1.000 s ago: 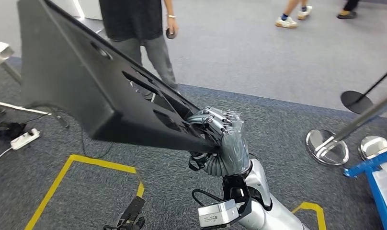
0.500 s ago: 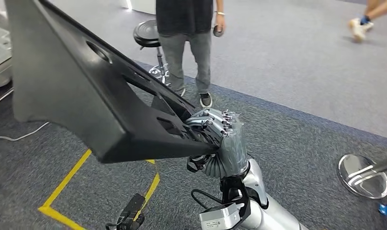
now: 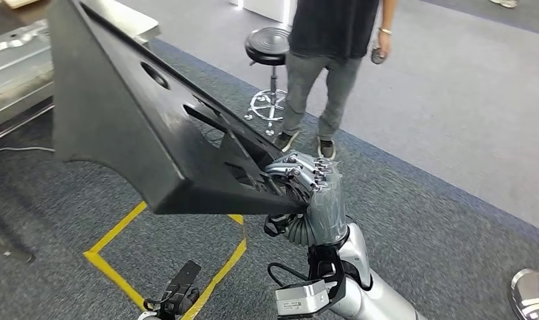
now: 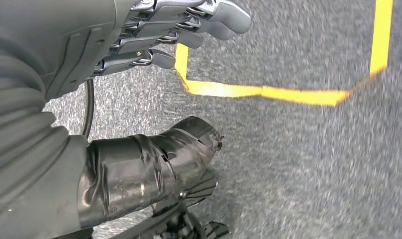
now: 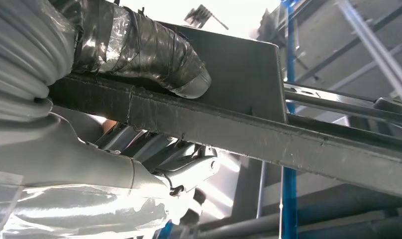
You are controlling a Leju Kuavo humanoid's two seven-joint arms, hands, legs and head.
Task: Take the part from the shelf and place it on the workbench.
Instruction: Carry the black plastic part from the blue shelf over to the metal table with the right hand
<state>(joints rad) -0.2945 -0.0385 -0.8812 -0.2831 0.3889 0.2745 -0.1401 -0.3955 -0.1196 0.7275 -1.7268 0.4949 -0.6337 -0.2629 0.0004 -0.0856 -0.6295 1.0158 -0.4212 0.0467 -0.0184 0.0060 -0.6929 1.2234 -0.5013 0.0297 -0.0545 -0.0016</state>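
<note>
The part [image 3: 120, 113] is a large black plastic panel with cut-outs, held tilted in the air across the left half of the head view. My right hand [image 3: 313, 193] grips its lower right edge, fingers curled over the rim. In the right wrist view the taped thumb [image 5: 154, 55] lies on one side of the part's edge [image 5: 288, 144] and the fingers [image 5: 189, 169] on the other. My left hand [image 4: 89, 50] hangs over the grey carpet holding nothing, its fingers [image 4: 189, 25] well apart from the taped thumb [image 4: 154, 159].
A person [image 3: 327, 60] stands ahead beside a black stool [image 3: 270, 47]. A metal bench with pressed sheet parts [image 3: 20, 73] is at the far left. Yellow tape [image 3: 167, 267] marks the carpet. A chrome post base [image 3: 533, 293] sits at the lower right. Blue shelf framing [image 5: 288, 209] is behind the part.
The whole view has swung: the person and stool have shifted right and the metal bench has come in at the left. The part stays in my right hand's grip.
</note>
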